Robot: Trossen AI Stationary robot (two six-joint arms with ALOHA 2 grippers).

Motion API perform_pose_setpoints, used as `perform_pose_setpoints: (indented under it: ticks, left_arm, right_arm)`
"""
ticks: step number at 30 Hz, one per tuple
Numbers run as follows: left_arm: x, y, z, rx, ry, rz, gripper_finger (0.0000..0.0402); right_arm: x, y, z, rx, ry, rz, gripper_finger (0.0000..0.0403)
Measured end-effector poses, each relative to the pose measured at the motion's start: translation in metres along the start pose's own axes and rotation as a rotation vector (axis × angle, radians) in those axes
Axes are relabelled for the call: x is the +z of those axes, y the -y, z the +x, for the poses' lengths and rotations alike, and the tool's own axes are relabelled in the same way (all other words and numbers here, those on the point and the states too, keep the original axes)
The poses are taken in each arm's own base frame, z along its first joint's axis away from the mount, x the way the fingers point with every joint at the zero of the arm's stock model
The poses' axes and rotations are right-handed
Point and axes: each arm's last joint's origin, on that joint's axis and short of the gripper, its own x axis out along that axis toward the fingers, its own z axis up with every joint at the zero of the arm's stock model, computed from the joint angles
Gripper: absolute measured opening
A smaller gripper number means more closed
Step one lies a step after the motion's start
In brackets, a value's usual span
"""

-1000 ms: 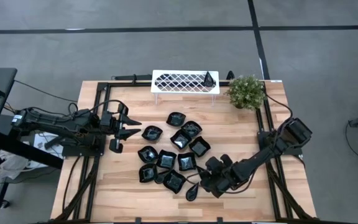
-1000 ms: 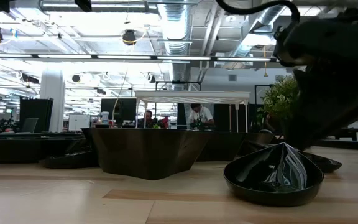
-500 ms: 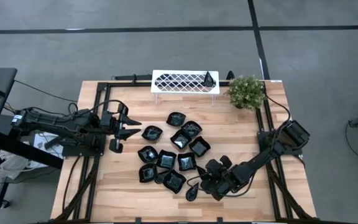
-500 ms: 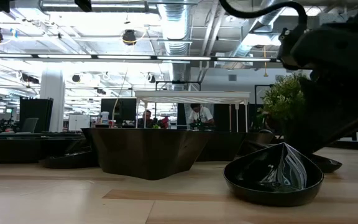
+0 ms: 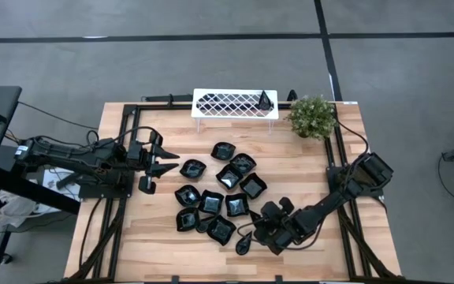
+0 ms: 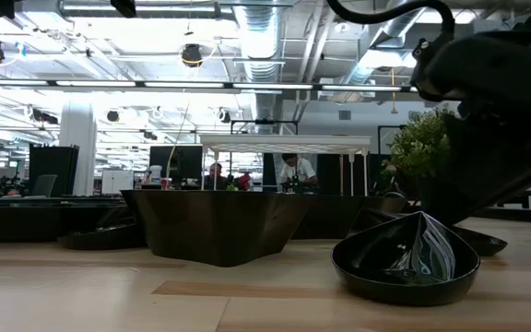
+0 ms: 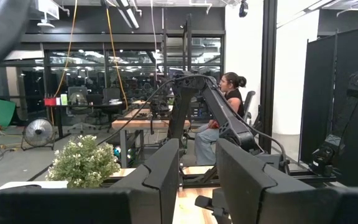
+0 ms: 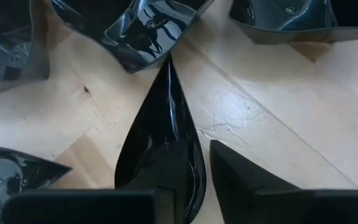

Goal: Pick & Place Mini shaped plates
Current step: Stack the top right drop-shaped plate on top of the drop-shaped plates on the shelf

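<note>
Desk point(image 5: 132, 244) carries the cluster of mini shaped plates point(image 5: 221, 193) at centre. Right pincer point(image 5: 252, 234) at the cluster's near edge, fingers astride the rim of a teardrop plate point(image 8: 160, 155), grip unconfirmed. Left pincer point(image 5: 168, 162) idle, slightly spread, at desk's left.

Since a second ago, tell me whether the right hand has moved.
Hardly. In the high view the right hand has stayed at the teardrop plate, judged against the square plate beside it.

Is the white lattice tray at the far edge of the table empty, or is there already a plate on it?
Not empty. The white lattice-patterned rectangular tray carries one small glossy black dish at its end nearest the green plant.
</note>
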Motion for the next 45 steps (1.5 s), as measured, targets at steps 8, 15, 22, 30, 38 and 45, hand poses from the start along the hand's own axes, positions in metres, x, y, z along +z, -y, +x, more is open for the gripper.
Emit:
perform_pose_setpoints:
  ticks: [8, 15, 22, 30, 38, 45]
  left_arm:
    - [0.0, 0.0, 0.0, 0.0, 0.0, 0.0, 0.0108]
    - [0.0, 0.0, 0.0, 0.0, 0.0, 0.0, 0.0108]
    - [0.0, 0.0, 0.0, 0.0, 0.001, 0.0, 0.0108]
    - [0.0, 0.0, 0.0, 0.0, 0.001, 0.0, 0.0108]
    - [0.0, 0.0, 0.0, 0.0, 0.0, 0.0, 0.0108]
    - [0.001, 0.0, 0.0, 0.001, 0.008, -0.001, 0.0108]
  right_arm:
    - [0.0, 0.0, 0.0, 0.004, -0.003, 0.004, 0.0005]
    - [0.0, 0.0, 0.0, 0.005, -0.011, 0.005, 0.0002]
    - [0.008, 0.003, -0.016, 0.017, -0.05, 0.008, 0.0001]
    - [0.022, 0.005, -0.043, 0.089, -0.043, 0.033, 0.0001]
    - [0.055, 0.028, -0.07, 0.039, 0.066, 0.0, 0.0]
    - [0.113, 0.062, -0.086, -0.009, 0.169, -0.053, 0.0]
